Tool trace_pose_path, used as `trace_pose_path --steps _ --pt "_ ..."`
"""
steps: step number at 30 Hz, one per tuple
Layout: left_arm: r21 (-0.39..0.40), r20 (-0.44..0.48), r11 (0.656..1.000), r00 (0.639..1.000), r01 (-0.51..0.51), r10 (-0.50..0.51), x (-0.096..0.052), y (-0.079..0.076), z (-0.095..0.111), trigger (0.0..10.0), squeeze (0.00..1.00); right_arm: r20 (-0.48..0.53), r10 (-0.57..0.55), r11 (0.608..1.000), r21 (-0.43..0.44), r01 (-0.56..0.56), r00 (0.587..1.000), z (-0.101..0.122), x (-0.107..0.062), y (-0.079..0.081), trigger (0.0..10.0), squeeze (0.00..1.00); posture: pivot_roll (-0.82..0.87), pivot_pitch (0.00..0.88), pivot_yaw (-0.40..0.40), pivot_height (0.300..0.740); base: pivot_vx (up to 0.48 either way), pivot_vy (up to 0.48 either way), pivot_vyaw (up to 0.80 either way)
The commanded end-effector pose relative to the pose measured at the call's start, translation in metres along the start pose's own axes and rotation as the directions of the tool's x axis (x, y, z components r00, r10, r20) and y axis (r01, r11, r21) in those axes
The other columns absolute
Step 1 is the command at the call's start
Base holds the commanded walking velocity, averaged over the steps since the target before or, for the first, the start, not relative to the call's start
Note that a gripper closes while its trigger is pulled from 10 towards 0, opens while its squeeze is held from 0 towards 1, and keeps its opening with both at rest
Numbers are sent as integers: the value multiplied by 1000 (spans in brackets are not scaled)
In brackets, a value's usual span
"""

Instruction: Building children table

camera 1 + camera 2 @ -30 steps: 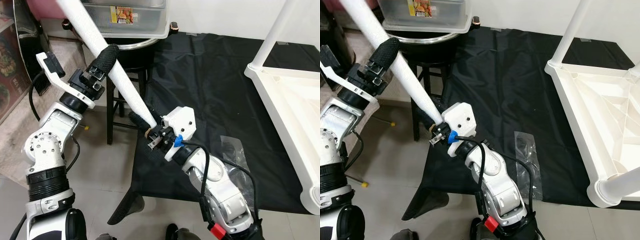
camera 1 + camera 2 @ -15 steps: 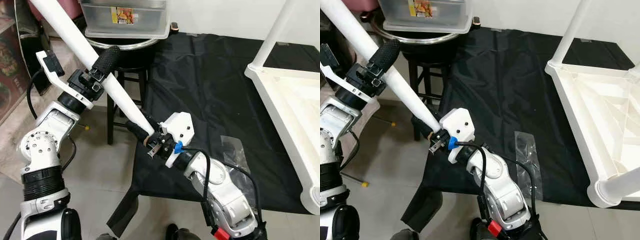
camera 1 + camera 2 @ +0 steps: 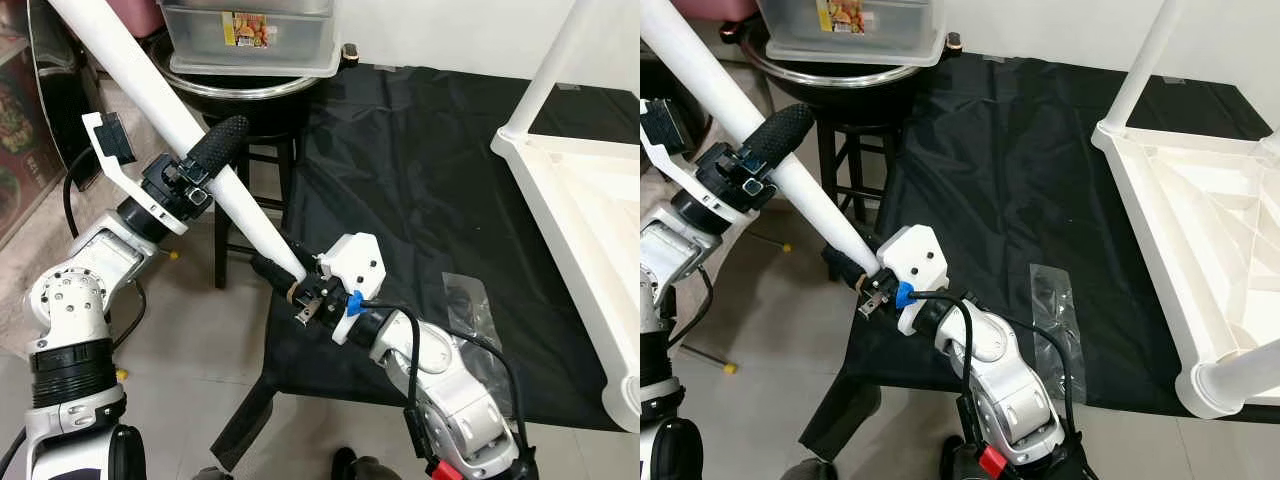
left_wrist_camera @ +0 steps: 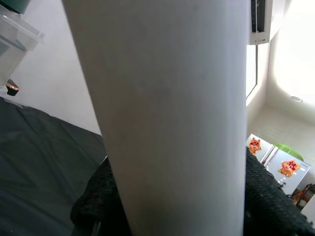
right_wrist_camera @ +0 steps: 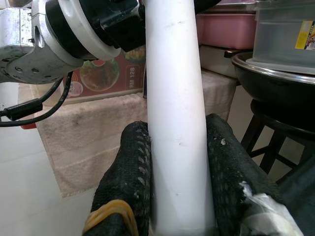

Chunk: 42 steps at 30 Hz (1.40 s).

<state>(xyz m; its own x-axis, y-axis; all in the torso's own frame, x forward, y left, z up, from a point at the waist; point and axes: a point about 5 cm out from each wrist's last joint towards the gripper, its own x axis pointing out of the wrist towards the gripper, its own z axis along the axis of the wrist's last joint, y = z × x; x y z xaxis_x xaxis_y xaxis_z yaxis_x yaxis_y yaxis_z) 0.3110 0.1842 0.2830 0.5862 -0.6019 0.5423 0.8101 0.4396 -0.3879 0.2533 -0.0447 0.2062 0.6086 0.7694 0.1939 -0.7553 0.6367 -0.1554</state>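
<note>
A long white table leg [image 3: 175,120] slants from the upper left down toward the middle. My left gripper [image 3: 205,160] is shut on its middle part, one black finger lying over the tube. My right gripper [image 3: 285,278] is shut on the leg's lower end; in the right wrist view both black fingers [image 5: 130,167] press against the white tube [image 5: 174,113]. In the left wrist view the leg [image 4: 167,108] stands close up. The white tabletop [image 3: 590,210] lies upside down at the right on a black sheet [image 3: 420,170], one leg [image 3: 550,65] standing up from its corner.
A dark stool [image 3: 245,190] holding a metal basin [image 3: 250,90] and a clear plastic bin [image 3: 250,30] stands just behind the held leg. A clear plastic bag [image 3: 465,300] lies on the sheet. A beige mat [image 5: 83,142] covers the floor at the left.
The held leg has shifted down and to the left with both grippers still shut on it. The left arm has drawn in slightly.
</note>
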Motion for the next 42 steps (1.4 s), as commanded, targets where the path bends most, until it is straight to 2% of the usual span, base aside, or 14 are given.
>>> trace_pose_path --steps 1,2,3,6,7,21,22,25,26,28,29,31,32,42 --pt "38 -24 998 998 -59 60 -6 7 0 0 0 37 17 1000 -6 -17 999 8 -2 3 0 0 94 180 -81 740 0 0 0" --pt "38 -24 998 998 -59 60 -6 7 0 0 0 37 17 1000 -6 -17 999 8 -2 3 0 0 94 180 -81 740 0 0 0" --pt "44 -28 997 998 -59 61 -6 7 0 0 0 27 3 1000 -13 -3 1000 7 -2 2 10000 0 95 178 -80 740 0 0 0" --pt "48 -33 997 998 -55 57 -6 7 -1 0 0 16 -17 999 -28 17 1000 6 -1 0 10000 0 96 177 -81 740 0 0 0" --pt "54 -36 997 998 -56 58 -6 7 -1 0 0 16 -18 999 -32 19 1000 6 -1 -1 10000 1000 97 176 -81 740 0 0 0" --pt "104 -22 988 993 -113 115 -12 13 5 0 0 32 21 1000 -20 -20 999 8 -7 4 10000 1000 91 160 -81 740 0 0 0" --pt "130 -23 983 990 -132 136 -13 15 8 0 0 24 5 1000 -17 -4 1000 7 -10 3 10000 765 89 153 -79 740 0 0 0" --pt "139 -23 980 989 -140 145 -14 16 9 0 0 22 -1 1000 -17 1 1000 7 -10 2 10000 765 89 153 -79 740 0 0 0" --pt "178 -30 971 985 -160 168 -15 17 10 0 0 20 -22 1000 -7 22 1000 7 -11 1 10000 0 88 150 -77 740 0 0 0" --pt "252 -47 947 975 -199 217 -17 20 11 0 0 25 -68 998 -3 68 997 8 -13 -3 10000 0 88 142 -75 740 0 0 0" --pt "353 -66 903 956 -244 284 -21 23 11 3647 0 26 -119 993 0 119 993 9 -16 -7 10000 0 92 138 -76 740 0 0 0" --pt "353 -66 903 956 -244 284 -21 23 11 3647 0 26 -119 993 0 119 993 9 -16 -7 10000 0 92 138 -76 740 0 0 0" --pt "449 -77 850 935 -276 345 -27 24 10 10000 0 25 -169 986 13 169 985 9 -19 -10 10000 0 97 132 -76 740 0 0 0" --pt "656 -16 630 828 -414 561 -60 -1 -23 10000 0 32 -358 933 -5 359 933 7 -29 -30 10000 0 111 115 -82 740 0 0 68"
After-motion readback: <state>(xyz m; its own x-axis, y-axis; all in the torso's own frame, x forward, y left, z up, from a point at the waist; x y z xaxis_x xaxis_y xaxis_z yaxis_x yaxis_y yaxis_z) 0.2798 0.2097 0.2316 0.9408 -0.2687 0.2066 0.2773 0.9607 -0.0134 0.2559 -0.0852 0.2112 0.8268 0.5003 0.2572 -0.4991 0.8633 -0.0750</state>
